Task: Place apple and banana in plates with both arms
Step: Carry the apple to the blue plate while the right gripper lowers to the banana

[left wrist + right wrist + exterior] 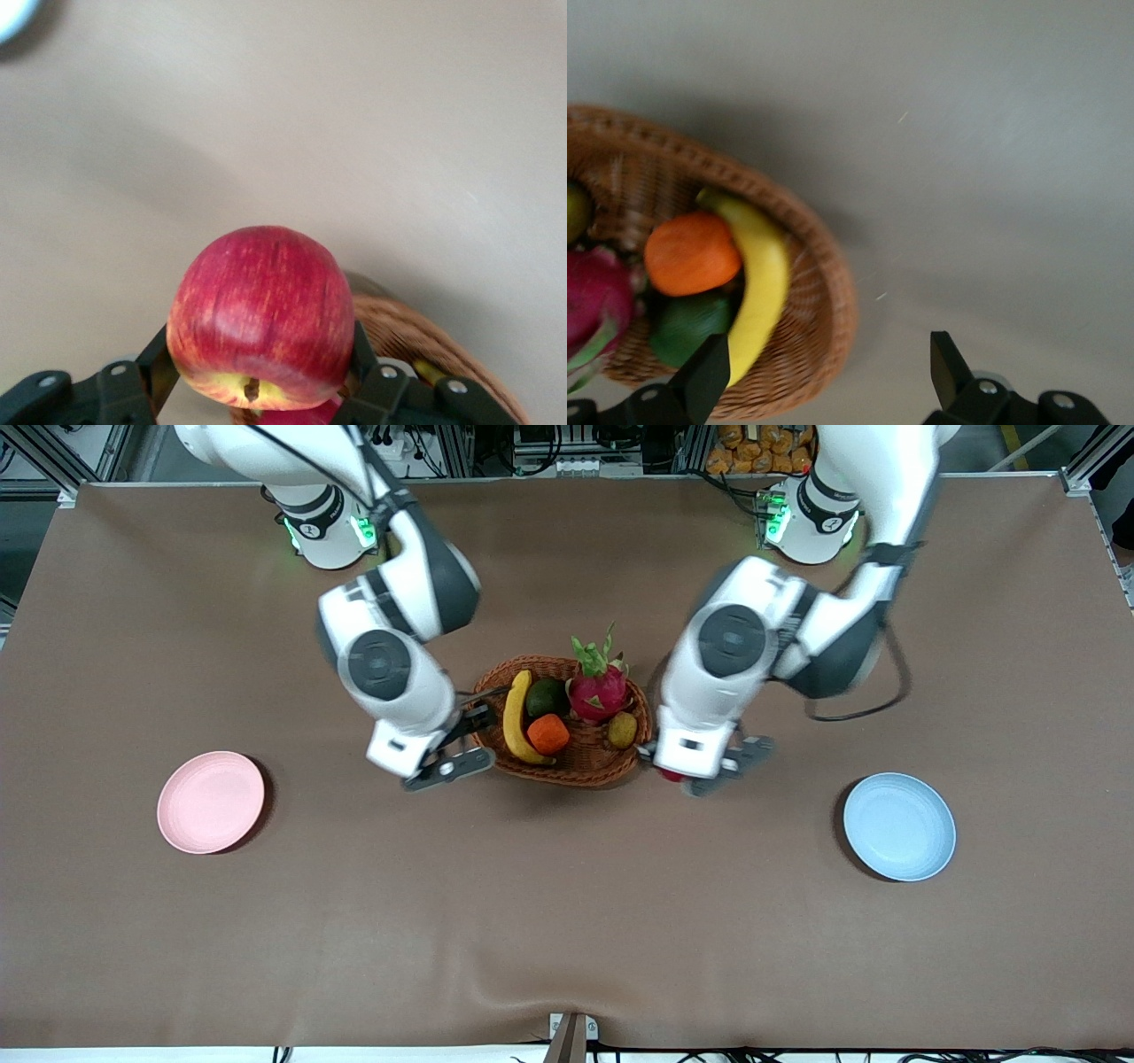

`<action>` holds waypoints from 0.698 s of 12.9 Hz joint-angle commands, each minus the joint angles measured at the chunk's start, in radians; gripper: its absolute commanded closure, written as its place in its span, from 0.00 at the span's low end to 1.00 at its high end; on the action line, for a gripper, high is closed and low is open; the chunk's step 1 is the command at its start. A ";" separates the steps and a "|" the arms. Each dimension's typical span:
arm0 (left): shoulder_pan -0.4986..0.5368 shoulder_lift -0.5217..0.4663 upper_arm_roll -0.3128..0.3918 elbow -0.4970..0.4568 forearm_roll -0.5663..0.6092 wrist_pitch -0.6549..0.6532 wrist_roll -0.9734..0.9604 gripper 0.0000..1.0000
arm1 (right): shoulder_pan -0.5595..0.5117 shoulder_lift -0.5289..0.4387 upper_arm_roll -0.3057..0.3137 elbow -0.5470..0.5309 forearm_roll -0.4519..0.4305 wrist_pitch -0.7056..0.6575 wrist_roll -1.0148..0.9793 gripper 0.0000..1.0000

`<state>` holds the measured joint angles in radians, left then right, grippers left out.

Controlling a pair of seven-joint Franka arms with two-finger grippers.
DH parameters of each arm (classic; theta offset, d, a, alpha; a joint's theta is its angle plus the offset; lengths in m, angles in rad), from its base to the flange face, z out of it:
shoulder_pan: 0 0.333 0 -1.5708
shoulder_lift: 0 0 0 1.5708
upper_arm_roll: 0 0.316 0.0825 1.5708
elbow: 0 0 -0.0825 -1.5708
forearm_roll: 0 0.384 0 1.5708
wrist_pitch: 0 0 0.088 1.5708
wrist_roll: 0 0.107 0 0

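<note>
My left gripper [689,773] is shut on the red apple [671,775] and holds it well above the table, beside the basket rim at the left arm's end. In the left wrist view the apple [261,310] sits between the black fingers [368,359], stem dimple showing. The yellow banana [514,722] lies in the wicker basket [576,772] along its edge toward the right arm. My right gripper [462,744] is open and empty beside that edge; in the right wrist view its fingers [707,376] straddle the rim beside the banana [757,283]. The pink plate [211,802] and the blue plate [899,826] are both empty.
The basket also holds a lumpy orange fruit [548,733], a pink dragon fruit [600,691], a dark green fruit [547,695] and a small brownish fruit [623,729]. The pink plate lies toward the right arm's end, the blue plate toward the left arm's end.
</note>
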<state>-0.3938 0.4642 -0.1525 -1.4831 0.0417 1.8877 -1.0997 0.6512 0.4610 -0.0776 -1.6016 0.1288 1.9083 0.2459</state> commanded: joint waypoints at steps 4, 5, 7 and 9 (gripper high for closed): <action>0.301 0.046 -0.013 -0.045 -0.075 -0.018 0.260 1.00 | 0.119 -0.012 -0.011 -0.210 0.023 0.044 0.173 0.00; 0.341 0.068 -0.009 -0.046 -0.072 -0.018 0.315 1.00 | 0.134 -0.010 -0.010 -0.228 0.052 0.055 0.173 0.00; 0.442 0.108 -0.009 -0.042 -0.068 -0.016 0.447 1.00 | 0.168 0.007 -0.010 -0.253 0.138 0.109 0.173 0.00; 0.524 0.160 -0.009 -0.037 -0.063 -0.004 0.579 1.00 | 0.169 0.028 -0.010 -0.252 0.141 0.121 0.173 0.00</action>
<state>0.0718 0.5874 -0.1495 -1.5341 -0.0128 1.8792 -0.6165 0.8054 0.4823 -0.0778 -1.8418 0.2379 2.0092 0.4181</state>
